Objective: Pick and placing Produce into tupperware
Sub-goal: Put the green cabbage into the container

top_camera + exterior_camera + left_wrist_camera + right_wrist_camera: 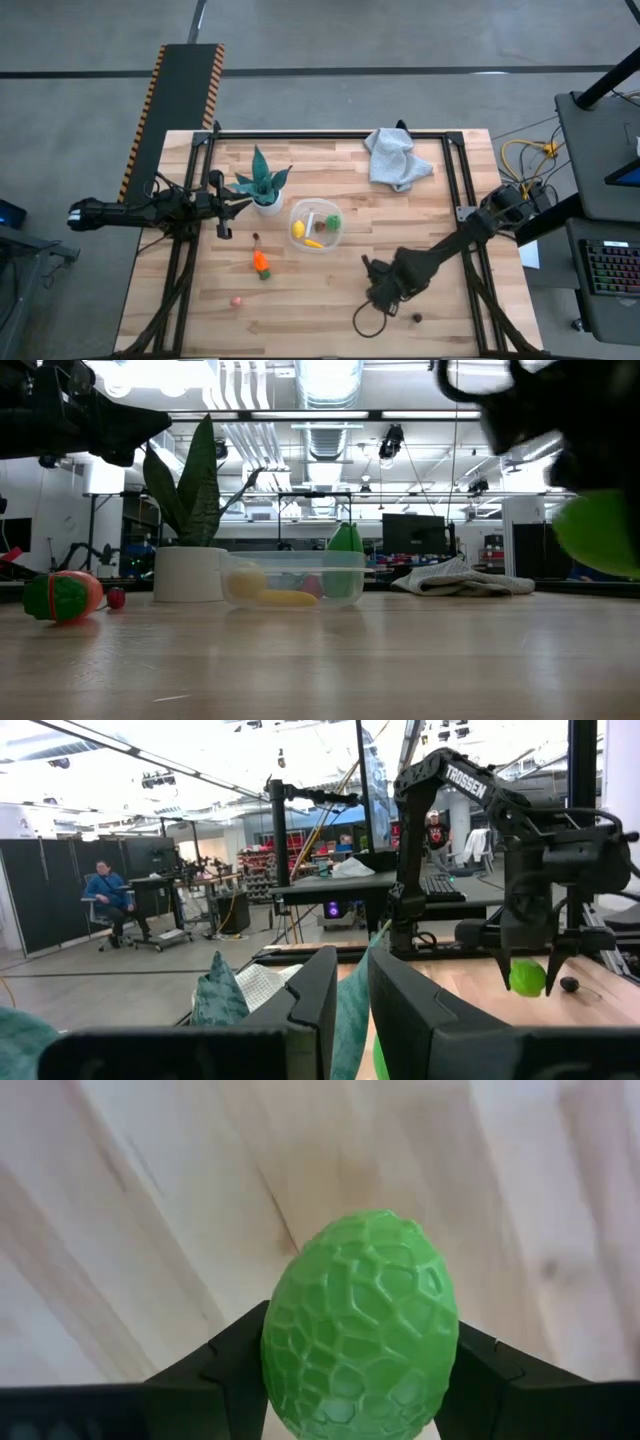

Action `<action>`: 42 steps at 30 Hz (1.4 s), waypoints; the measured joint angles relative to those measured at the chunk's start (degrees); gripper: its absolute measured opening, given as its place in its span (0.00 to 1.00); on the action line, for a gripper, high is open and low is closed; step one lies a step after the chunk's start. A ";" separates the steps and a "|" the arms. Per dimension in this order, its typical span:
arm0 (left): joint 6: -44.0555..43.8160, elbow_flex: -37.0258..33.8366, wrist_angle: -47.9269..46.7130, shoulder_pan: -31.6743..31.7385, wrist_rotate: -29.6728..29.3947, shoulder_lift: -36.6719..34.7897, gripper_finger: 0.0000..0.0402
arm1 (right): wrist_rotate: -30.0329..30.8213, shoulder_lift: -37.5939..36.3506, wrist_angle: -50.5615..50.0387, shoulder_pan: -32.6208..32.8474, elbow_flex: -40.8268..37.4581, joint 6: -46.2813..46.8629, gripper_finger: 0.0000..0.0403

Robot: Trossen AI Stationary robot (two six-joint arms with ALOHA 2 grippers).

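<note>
Just above the table, right end effector (360, 1380) grips green produce (360, 1325).

A pale wooden table (330, 290) is filling the middle of the high view. A grey cloth (397, 158) is lying crumpled at its upper right. A potted plant (263, 184) is standing left of centre, with a clear tub (316, 226) sitting just right of it. An orange piece (261, 263) is resting below the plant, a small pink one (236, 300) lower left, and a dark one (417, 318) lower right.
</note>
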 joint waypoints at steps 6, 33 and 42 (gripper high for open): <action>-0.01 -0.01 0.92 -0.01 0.02 -0.10 0.12 | 4.03 -0.02 -0.03 -5.76 6.82 -8.92 0.50; -0.20 0.00 2.02 0.00 0.02 -0.10 0.12 | 3.63 4.09 16.58 -29.03 16.40 -43.79 0.50; -0.05 -0.01 2.21 0.00 0.01 -0.17 0.12 | 3.59 8.93 17.06 -28.99 19.05 -45.48 0.50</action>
